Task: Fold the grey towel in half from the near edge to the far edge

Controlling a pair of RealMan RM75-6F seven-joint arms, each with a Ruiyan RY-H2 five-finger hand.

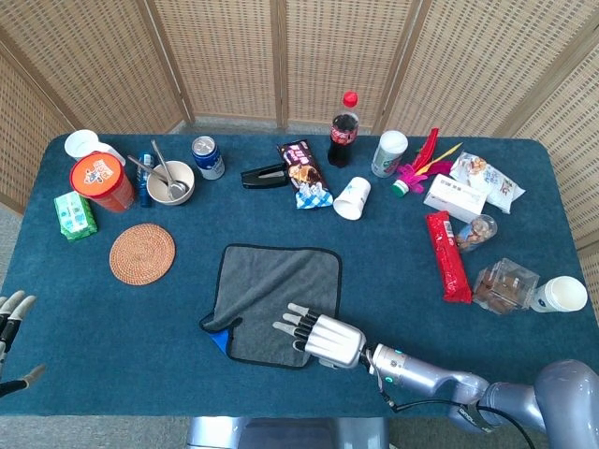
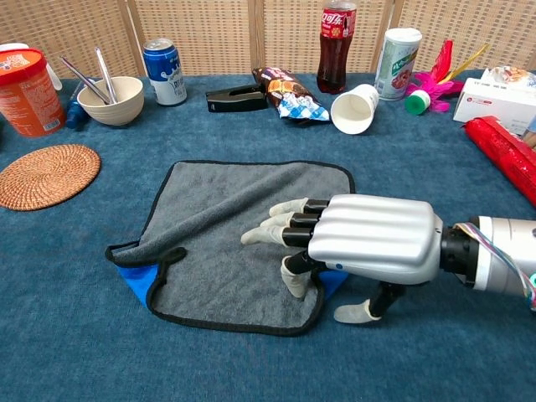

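**Resting my right hand on the grey towel's near right corner**

Lying palm-down, my right hand (image 2: pixel 368 239) covers the near right part of the grey towel (image 2: pixel 226 226); the fingers (image 2: pixel 272 226) stretch forward over the cloth, slightly spread, tips on or just above the fabric; one finger curls down toward the near hem beside a patch of blue underside; the thumb (image 2: pixel 356 312) points down to the table (image 2: pixel 435 352) just off the towel's right edge; nothing is closed in the grip that I can make out, though whether the curled finger and thumb pinch the hem I cannot tell.

The towel lies spread in the middle of the table, near the front edge, its near left corner rumpled and turned over, showing blue; beyond it sit a tipped paper cup (image 2: pixel 353 107) and a snack packet (image 2: pixel 289 92), well apart from the cloth; a woven coaster (image 2: pixel 43 174) lies to its left.

My left hand (image 1: pixel 11 323) shows only at the head view's left edge, off the table, fingers apart, holding nothing.
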